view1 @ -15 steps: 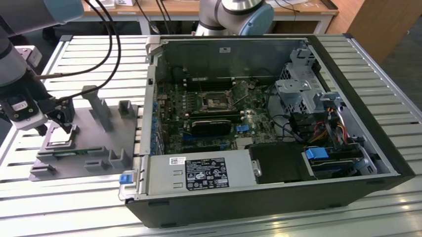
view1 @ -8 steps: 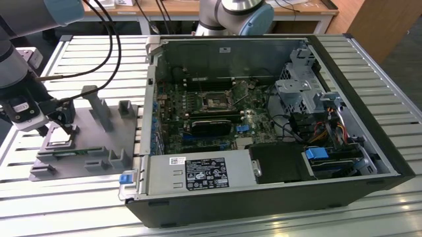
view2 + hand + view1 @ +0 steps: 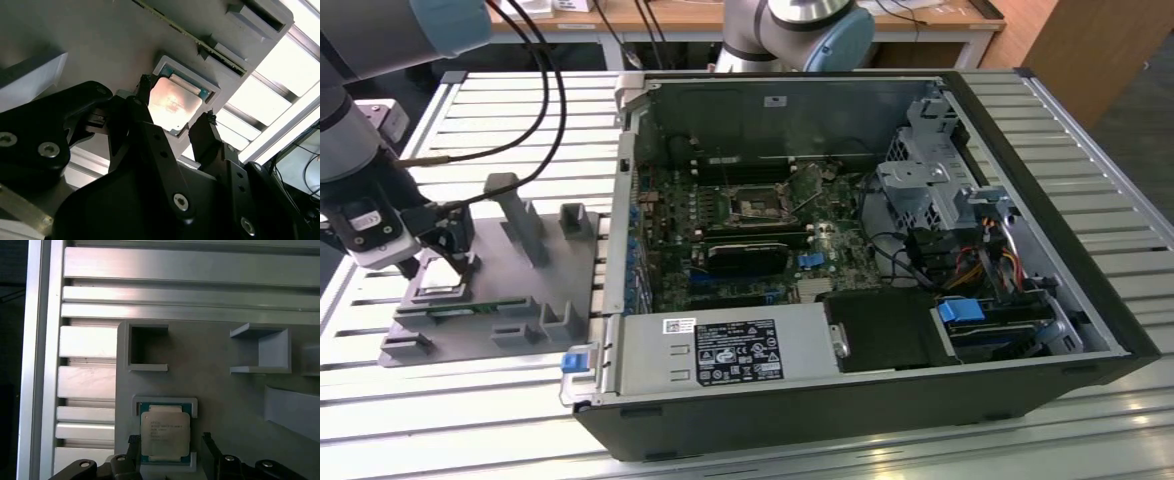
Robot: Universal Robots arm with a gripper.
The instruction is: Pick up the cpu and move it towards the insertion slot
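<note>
a: where's the cpu (image 3: 164,436)?
b: flat in its grey fixture (image 3: 225,390) pocket, between the gripper (image 3: 170,440) fingers (image 3: 134,446).
a: clamped?
b: no, fingers apart, one on each side. the insertion slot (image 3: 757,208) is well away from the gripper, inside the case (image 3: 854,412).

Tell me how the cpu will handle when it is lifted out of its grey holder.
The cpu looks thin, flat and rigid, so probably light and unbending. Its shiny metal top suggests smooth edges that may slip between the fingers. Seated in the grey holder, it likely needs a straight lift.
</note>
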